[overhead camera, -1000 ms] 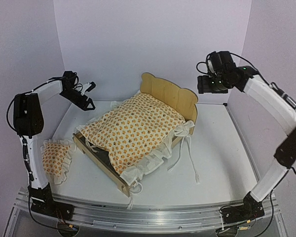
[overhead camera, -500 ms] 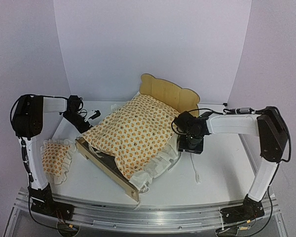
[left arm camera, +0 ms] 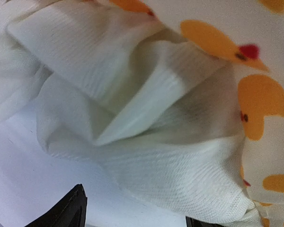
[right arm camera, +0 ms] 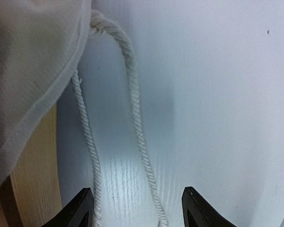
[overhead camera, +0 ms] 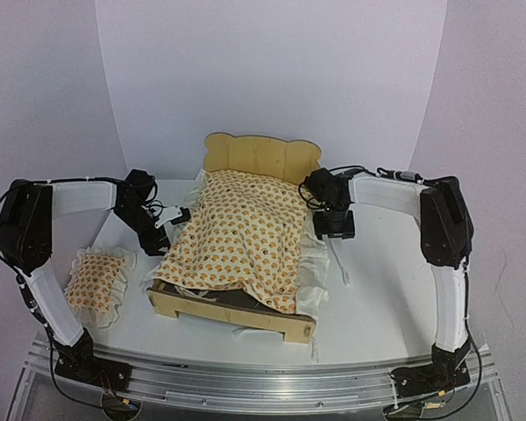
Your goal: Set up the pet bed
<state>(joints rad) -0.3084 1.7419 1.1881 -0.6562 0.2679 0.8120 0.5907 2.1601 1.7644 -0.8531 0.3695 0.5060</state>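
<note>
Left arm reaches in low from the left, forearm nearly level, wrist bent toward the bed's left side. Left gripper (overhead camera: 175, 219) is at the cushion's (overhead camera: 245, 230) left edge. In the wrist view its dark fingertips are spread, with the white ruffle (left arm camera: 146, 156) bunched just ahead of them; jaws released, nothing pinched.

Right arm rises from its base with the elbow high and the forearm level toward the left. Right gripper (right arm camera: 137, 208) points down at the table (overhead camera: 386, 289) just beside the bed's right rail, near the headboard (overhead camera: 259, 156). Jaws released, fingers apart over a twisted white cord (right arm camera: 135, 109) that loops on the tabletop between them; not grasped.

Pet bed (overhead camera: 237, 309) sits mid-table, headboard toward the back wall, foot end toward the arm bases. Frame is light plywood with low rails; headboard is tall with a scalloped top. A dark base panel shows at the foot, under the cushion's edge.

Cushion is cream cloth with an orange print and a crinkled white ruffle, draped over the frame. It spills over the right rail.

A small matching ruffled pillow (overhead camera: 95, 279) lies flat on the table, left of the bed and apart from it.
</note>
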